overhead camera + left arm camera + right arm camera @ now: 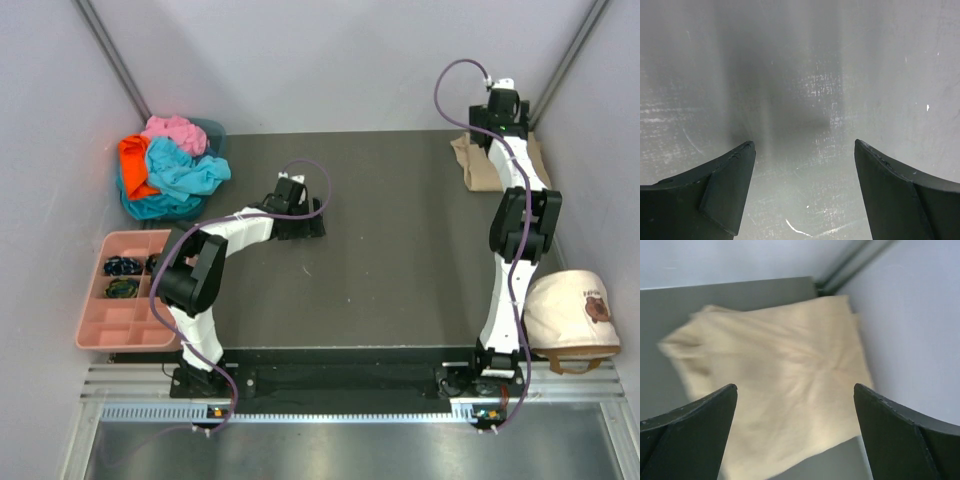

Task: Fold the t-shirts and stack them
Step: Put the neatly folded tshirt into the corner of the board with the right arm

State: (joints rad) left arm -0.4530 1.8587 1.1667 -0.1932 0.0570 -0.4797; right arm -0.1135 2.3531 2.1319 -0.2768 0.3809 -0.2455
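Right pincer [795, 390]: jaws spread wide, gripping nothing, hanging over the tan shirt [785, 385].
Tan shirt: lying folded in the far right corner of the table [400, 260], close to the wall.
Left pincer [804, 144]: open and empty, over bare table left of centre.
Other shirts: turquoise shirt [185, 170], orange shirt [133, 160] and pink shirt [175, 130], crumpled in one heap at the far left corner.

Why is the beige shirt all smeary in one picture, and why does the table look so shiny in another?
Right wrist view: the beige shirt is smeared with soft edges, probably motion blur, while the right gripper looks sharp. Left wrist view: the table shows whitish glare and a soft dark shadow ahead of the left gripper. Top view: even light, everything sharp.
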